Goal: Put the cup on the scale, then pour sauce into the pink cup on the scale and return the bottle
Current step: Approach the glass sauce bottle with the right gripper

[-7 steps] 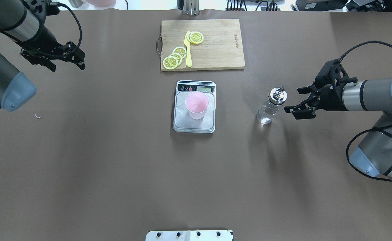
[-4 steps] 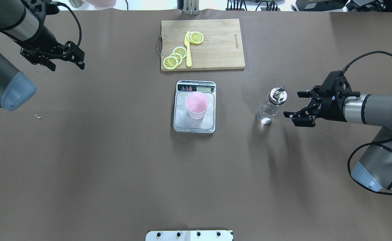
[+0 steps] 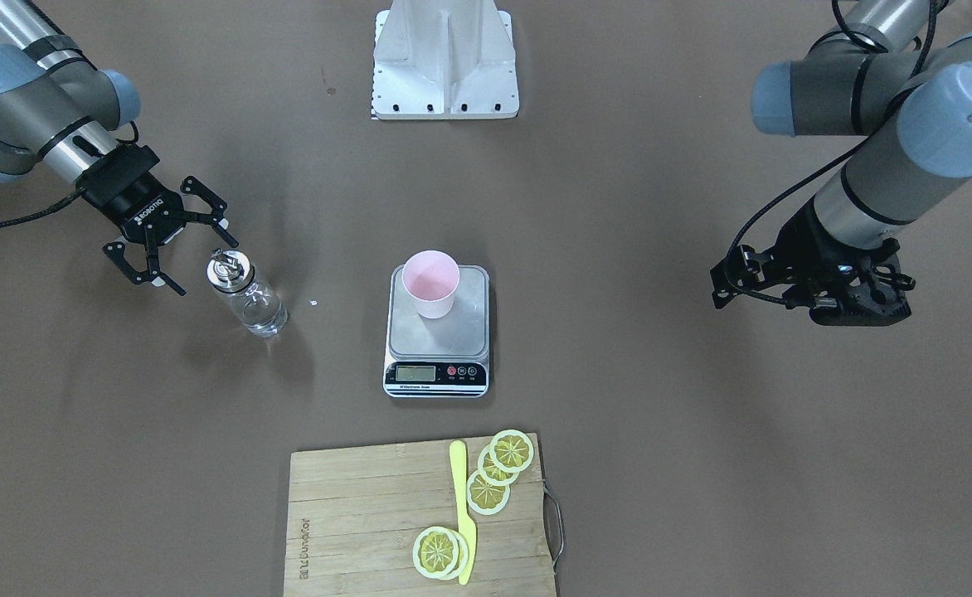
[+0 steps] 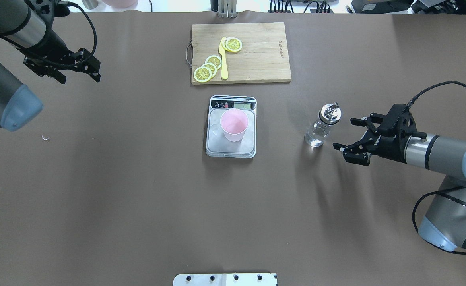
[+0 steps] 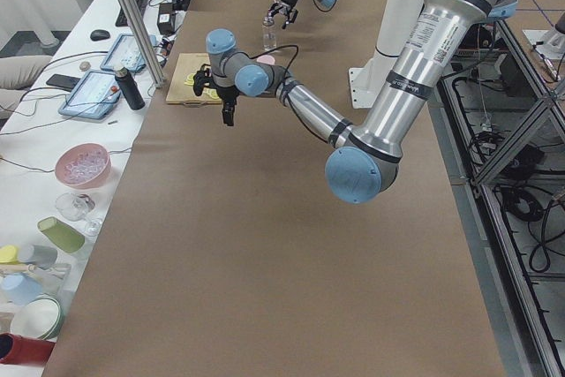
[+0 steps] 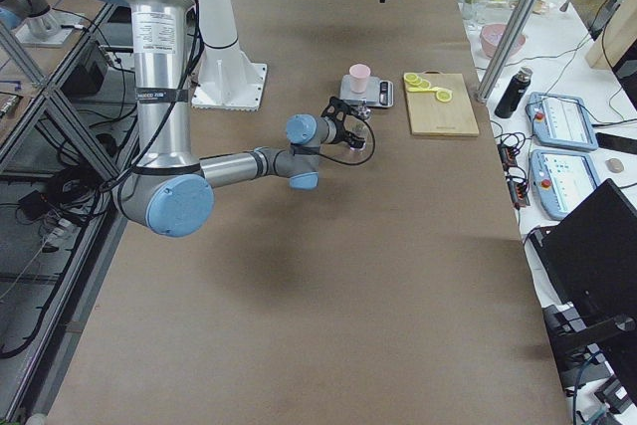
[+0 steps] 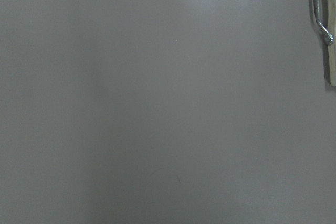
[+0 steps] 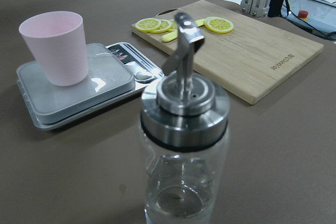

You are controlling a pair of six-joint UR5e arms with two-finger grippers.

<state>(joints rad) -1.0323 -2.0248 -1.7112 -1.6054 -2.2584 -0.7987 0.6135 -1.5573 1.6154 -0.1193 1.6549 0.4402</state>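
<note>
The pink cup (image 4: 234, 125) stands upright on the scale (image 4: 217, 143) at mid table; both also show in the right wrist view, the cup (image 8: 55, 48) on the scale (image 8: 79, 100). The glass bottle (image 4: 322, 126) with a metal pourer cap stands on the table to the scale's right, a little clear sauce (image 8: 181, 198) in its bottom. My right gripper (image 4: 343, 133) is open and empty, just right of the bottle and apart from it. My left gripper (image 4: 80, 78) is open and empty, far off at the back left.
A wooden cutting board (image 4: 257, 51) with lemon slices (image 4: 207, 69) and a yellow knife (image 4: 224, 59) lies behind the scale. Its metal handle (image 7: 317, 9) shows in the left wrist view. The robot's base plate (image 4: 225, 279) is at the near edge.
My right gripper has moved toward the robot's side of the table, beside the bottle, staying open. The bottle, cup and left arm have not moved.
</note>
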